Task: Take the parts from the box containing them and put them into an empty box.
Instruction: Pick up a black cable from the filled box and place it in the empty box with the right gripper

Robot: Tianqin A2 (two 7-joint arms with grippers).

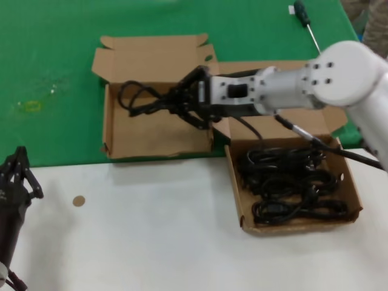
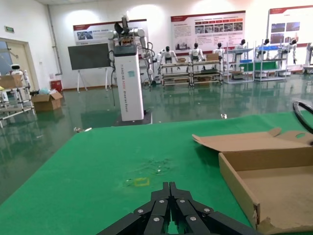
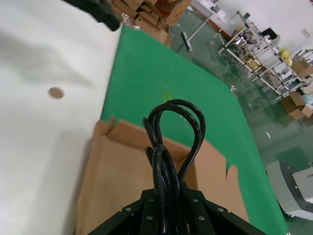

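Note:
My right gripper (image 1: 177, 104) is shut on a black power cord bundle (image 1: 138, 97) and holds it over the brown box (image 1: 124, 140) on the left, whose floor is bare. In the right wrist view the cord's loops (image 3: 172, 128) stick out past the closed fingers (image 3: 146, 201), above that box's floor (image 3: 117, 166). The other brown box (image 1: 237, 200), on the right, holds several more black cords (image 1: 291, 182). My left gripper (image 1: 19, 173) is shut and empty, parked at the near left. It also shows in the left wrist view (image 2: 169, 187).
A green-handled screwdriver (image 1: 302, 16) lies on the green mat (image 1: 54, 73) at the far right. A small brown disc (image 1: 78, 200) lies on the white table. The left box's wall (image 2: 234, 185) shows in the left wrist view, with a cord loop (image 2: 302, 116) above it.

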